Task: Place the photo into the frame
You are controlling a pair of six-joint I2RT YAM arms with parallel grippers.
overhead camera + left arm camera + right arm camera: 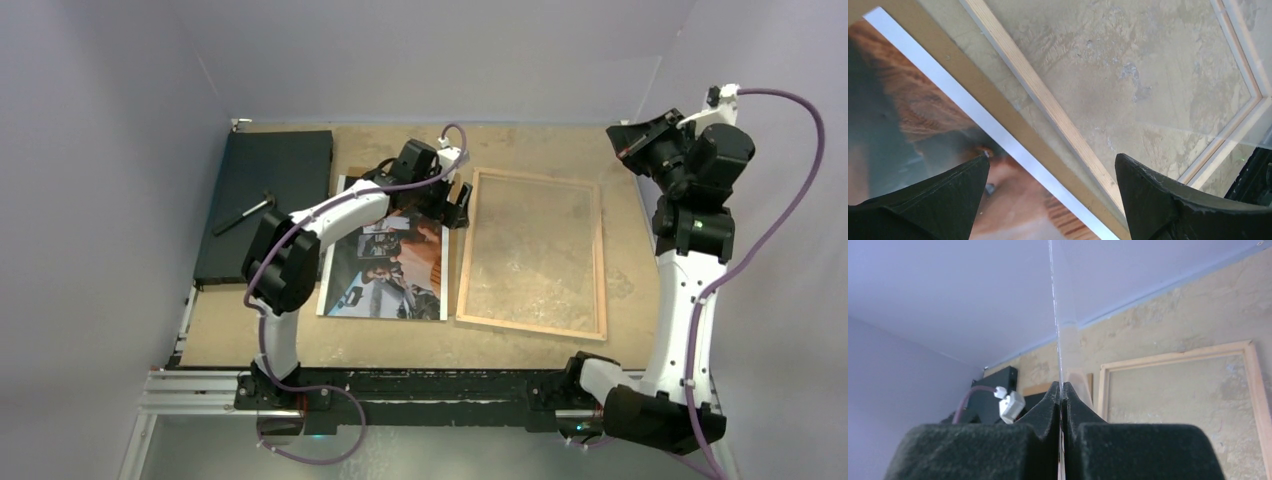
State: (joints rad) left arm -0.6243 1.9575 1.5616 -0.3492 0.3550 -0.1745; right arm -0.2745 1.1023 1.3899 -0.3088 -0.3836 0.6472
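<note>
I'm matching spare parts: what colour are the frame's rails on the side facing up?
Light bare wood; the frame shows best in the left wrist view.

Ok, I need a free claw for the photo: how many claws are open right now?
1. The left claw is open, over the gap between the photo and the frame. The right claw is shut on a thin clear sheet, raised at far right.

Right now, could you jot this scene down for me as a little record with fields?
frame: lying flat, wooden back up, no photo inside
photo: flat, picture side up, left of frame
left gripper: open, over photo's edge nearest frame
right gripper: raised, shut on thin clear sheet
black board: far left, small tool on it
</note>
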